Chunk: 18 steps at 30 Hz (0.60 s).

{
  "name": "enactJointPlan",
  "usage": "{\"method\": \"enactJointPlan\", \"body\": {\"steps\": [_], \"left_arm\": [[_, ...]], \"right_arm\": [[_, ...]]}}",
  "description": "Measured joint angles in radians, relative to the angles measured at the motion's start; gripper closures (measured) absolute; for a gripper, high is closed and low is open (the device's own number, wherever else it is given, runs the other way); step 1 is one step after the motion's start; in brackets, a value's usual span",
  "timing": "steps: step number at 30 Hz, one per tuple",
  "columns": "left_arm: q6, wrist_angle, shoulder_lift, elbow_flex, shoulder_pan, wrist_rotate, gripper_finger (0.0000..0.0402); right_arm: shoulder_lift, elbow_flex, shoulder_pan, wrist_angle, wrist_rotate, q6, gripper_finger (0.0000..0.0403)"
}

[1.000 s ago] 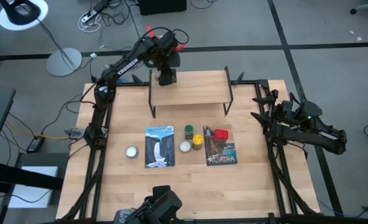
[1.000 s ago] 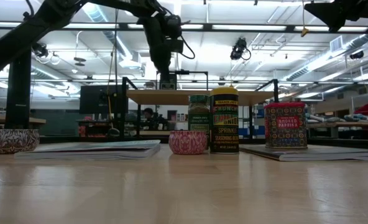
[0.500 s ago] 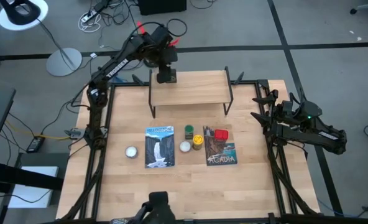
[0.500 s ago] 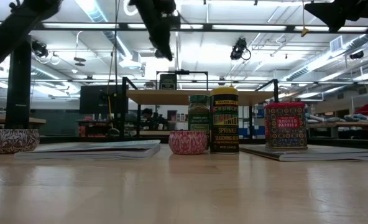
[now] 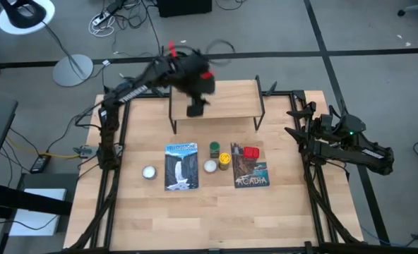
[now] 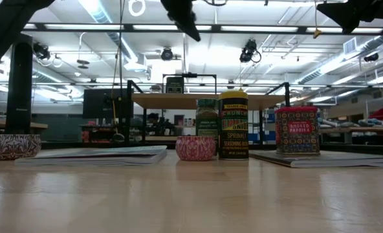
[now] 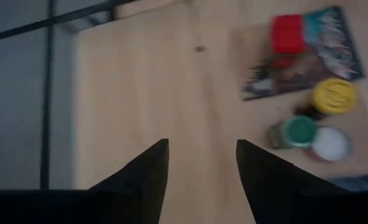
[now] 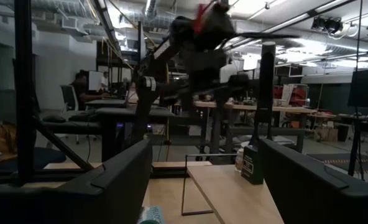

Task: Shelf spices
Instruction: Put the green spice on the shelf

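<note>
The dark square tin [image 6: 174,85] stands on the left part of the shelf's wooden top [image 6: 204,100], and also shows in the right wrist view as the tin [image 8: 252,165]. On the table in front of the shelf [image 5: 223,99] stand the green jar [image 5: 215,148] and the yellow-capped jar [image 5: 224,159]. The red tin [image 5: 251,152] stands on a picture book. My left gripper [image 7: 199,180] hovers open and empty high over the shelf [image 5: 197,108]. My right gripper [image 8: 206,186] waits open at the table's right edge [image 5: 294,121].
Two picture books [image 5: 180,166] [image 5: 250,173] lie flat on the table. One round patterned tin [image 5: 210,166] sits next to the jars, another [image 5: 150,172] left of the left book. The shelf's black legs [image 5: 260,113] stand at its ends.
My left gripper has risen from just above the dark square tin and swung toward the table's right and near side, over the middle of the shelf. The tin has stayed standing on the shelf.
</note>
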Motion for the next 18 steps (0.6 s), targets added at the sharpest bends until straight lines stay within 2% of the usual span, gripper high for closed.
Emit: {"method": "enactJointPlan", "body": {"steps": [5, 10, 13, 18], "left_arm": [[-0.026, 0.017, 0.001, -0.058, -0.139, -0.120, 0.0192], [-0.124, 0.027, -0.002, -0.074, -0.233, -0.160, 0.0187], [-0.155, 0.021, -0.001, -0.136, -0.265, -0.209, 0.0189], [-0.240, 0.067, 0.001, -0.280, -0.277, -0.205, 0.0190]], "right_arm": [[0.000, 0.000, 0.000, 0.001, 0.000, 0.001, 0.0110], [0.000, 0.000, 0.000, 0.001, 0.000, 0.002, 0.0110], [0.000, 0.000, 0.000, 0.005, 0.000, 0.001, 0.0110], [0.000, 0.000, 0.000, 0.015, 0.000, 0.026, 0.0110]]}}
